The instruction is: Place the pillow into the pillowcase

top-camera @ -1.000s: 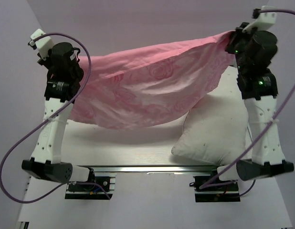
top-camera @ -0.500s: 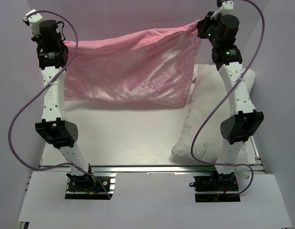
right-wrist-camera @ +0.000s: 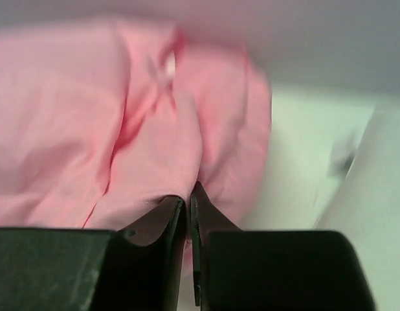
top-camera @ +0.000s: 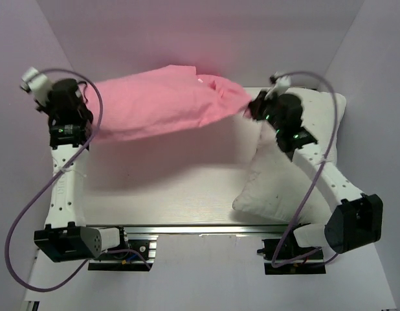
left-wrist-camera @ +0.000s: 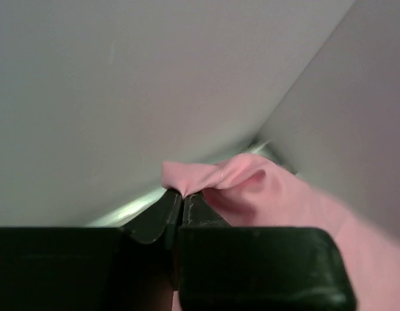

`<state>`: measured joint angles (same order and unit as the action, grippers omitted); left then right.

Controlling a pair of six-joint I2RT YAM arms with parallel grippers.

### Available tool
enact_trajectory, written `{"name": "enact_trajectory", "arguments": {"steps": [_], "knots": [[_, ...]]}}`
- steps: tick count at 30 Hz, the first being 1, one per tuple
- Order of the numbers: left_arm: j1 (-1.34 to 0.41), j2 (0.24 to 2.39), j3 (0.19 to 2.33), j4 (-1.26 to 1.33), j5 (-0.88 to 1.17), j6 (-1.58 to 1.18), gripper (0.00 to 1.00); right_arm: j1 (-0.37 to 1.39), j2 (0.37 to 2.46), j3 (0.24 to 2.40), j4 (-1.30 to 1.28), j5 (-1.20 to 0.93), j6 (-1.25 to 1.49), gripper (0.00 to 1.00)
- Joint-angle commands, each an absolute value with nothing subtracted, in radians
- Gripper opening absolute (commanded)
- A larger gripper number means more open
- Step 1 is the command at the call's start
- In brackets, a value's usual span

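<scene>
The pink pillowcase (top-camera: 164,103) hangs stretched between both grippers over the far half of the table, its matte pink face up. My left gripper (top-camera: 91,123) is shut on its left corner, seen pinched in the left wrist view (left-wrist-camera: 206,178). My right gripper (top-camera: 248,107) is shut on its right end, where the fabric (right-wrist-camera: 148,129) bunches at the closed fingertips. The white pillow (top-camera: 287,175) lies on the right side of the table, partly under my right arm. It also shows at the right edge of the right wrist view (right-wrist-camera: 375,188).
The pale tabletop (top-camera: 167,188) lies below the hanging cloth. Lilac walls close in the back and both sides. A metal rail (top-camera: 206,229) runs along the near edge between the arm bases.
Both arms have come down and forward. The pillowcase, held high and spread with its rose-pattern face showing, now sags lower as a narrower bundle with its matte face up. The pillow has not moved.
</scene>
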<state>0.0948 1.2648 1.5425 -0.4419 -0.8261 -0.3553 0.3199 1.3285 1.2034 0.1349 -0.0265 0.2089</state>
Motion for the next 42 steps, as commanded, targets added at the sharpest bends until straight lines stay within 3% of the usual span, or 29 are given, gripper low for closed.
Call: {"name": "enact_trajectory", "arguments": {"steps": [1, 2, 3, 4, 5, 6, 7, 8, 9, 14, 19, 23, 30, 36, 42], "knots": [[0.110, 1.259, 1.338, -0.764, -0.887, -0.695, 0.20, 0.420, 1.293, 0.999, 0.080, 0.090, 0.234, 0.13], [0.120, 1.256, 1.322, -0.846, -0.835, -0.797, 0.23, 0.437, 1.276, 0.900, 0.081, 0.116, 0.261, 0.16], [0.126, 1.252, 1.312, -0.898, -0.801, -0.898, 0.46, 0.455, 1.238, 0.835, 0.043, 0.176, 0.325, 0.20], [0.127, 1.252, 1.302, -0.894, -0.801, -0.887, 0.47, 0.457, 1.220, 0.834, 0.043, 0.193, 0.325, 0.24], [0.127, 1.258, 1.313, -0.917, -0.793, -0.888, 0.69, 0.457, 1.200, 0.813, 0.023, 0.202, 0.342, 0.34], [0.127, 1.264, 1.372, -0.972, -0.789, -0.899, 0.89, 0.457, 1.160, 0.786, 0.002, 0.222, 0.341, 0.52], [0.127, 1.270, 1.400, -0.986, -0.785, -0.890, 0.97, 0.457, 1.146, 0.782, -0.030, 0.230, 0.331, 0.63], [0.127, 1.275, 1.426, -1.002, -0.781, -0.885, 0.98, 0.457, 1.135, 0.790, -0.053, 0.233, 0.316, 0.81], [0.127, 1.275, 1.460, -1.012, -0.776, -0.868, 0.98, 0.456, 1.125, 0.828, -0.107, 0.241, 0.310, 0.89], [0.127, 1.246, 1.471, -0.948, -0.694, -0.773, 0.98, 0.459, 1.146, 0.952, -0.169, 0.149, 0.253, 0.89], [0.127, 1.281, 1.405, -0.763, -0.432, -0.638, 0.98, 0.504, 1.287, 1.078, -0.192, 0.086, 0.209, 0.89], [0.120, 1.405, 1.387, -0.706, -0.200, -0.614, 0.98, 0.580, 1.501, 1.239, -0.230, 0.123, 0.210, 0.89], [-0.030, 1.675, 1.437, -0.689, -0.184, -0.598, 0.98, 0.630, 1.905, 1.609, -0.477, 0.271, 0.363, 0.89], [-0.035, 1.831, 1.459, -0.724, -0.110, -0.595, 0.98, 0.664, 2.043, 1.625, -0.480, 0.275, 0.428, 0.89], [-0.037, 1.824, 1.339, -0.693, -0.124, -0.653, 0.98, 0.722, 2.029, 1.499, -0.445, 0.296, 0.468, 0.87]]}}
